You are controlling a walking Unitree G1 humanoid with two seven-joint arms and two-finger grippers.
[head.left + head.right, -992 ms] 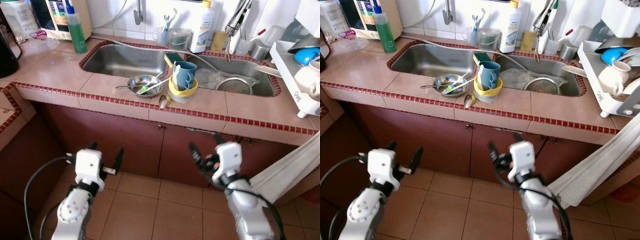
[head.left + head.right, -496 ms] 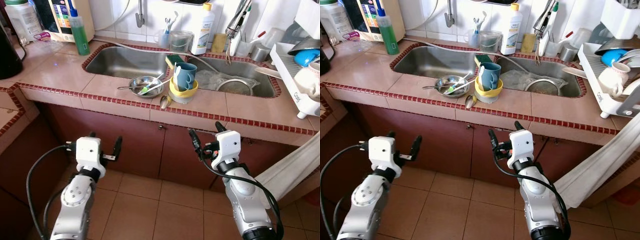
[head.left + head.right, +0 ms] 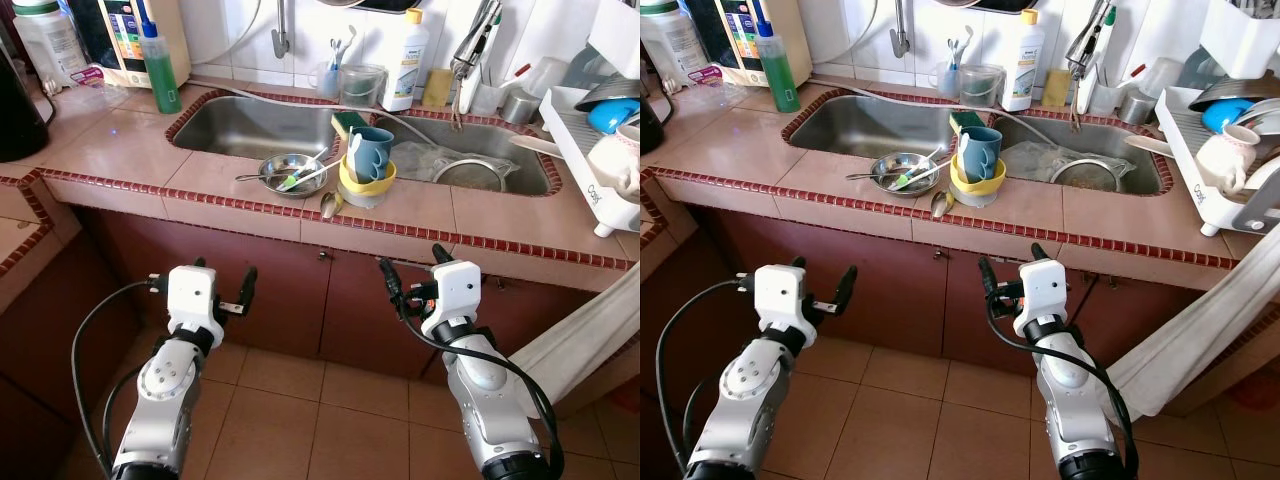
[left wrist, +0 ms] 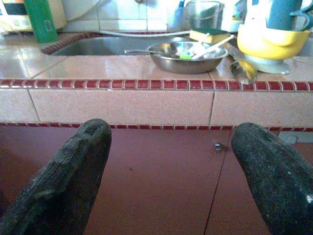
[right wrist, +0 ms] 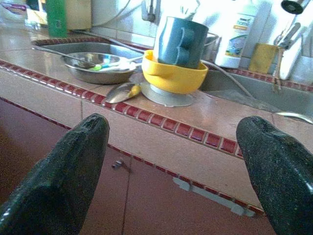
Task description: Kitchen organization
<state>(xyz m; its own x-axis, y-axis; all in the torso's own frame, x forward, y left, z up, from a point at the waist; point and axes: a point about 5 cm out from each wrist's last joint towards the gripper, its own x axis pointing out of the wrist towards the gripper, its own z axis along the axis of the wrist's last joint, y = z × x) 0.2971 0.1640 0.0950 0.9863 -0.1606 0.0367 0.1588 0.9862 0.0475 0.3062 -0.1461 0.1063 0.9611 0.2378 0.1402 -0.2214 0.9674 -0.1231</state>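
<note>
Left hand (image 3: 202, 280) risen slightly since a second ago, fingers spread, empty. Right hand (image 3: 412, 270) likewise released, below pink tiled tabletop (image 3: 420, 205) edge. Blue mug (image 3: 372, 150) in yellow bowl (image 3: 365, 182), steel bowl (image 3: 285, 170) untouched; reach just beginning.

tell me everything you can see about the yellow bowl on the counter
The yellow bowl looks like glossy plastic, round and fairly deep. It sits upright on the pink tiled counter, on the strip between the two sink basins, resting on a pale round lid or plate beneath it. A blue-grey mug stands inside it, with a white utensil beside the mug. A metal spoon lies on the counter close beside it, and a shallow steel bowl holding cutlery sits on its other side.
</note>
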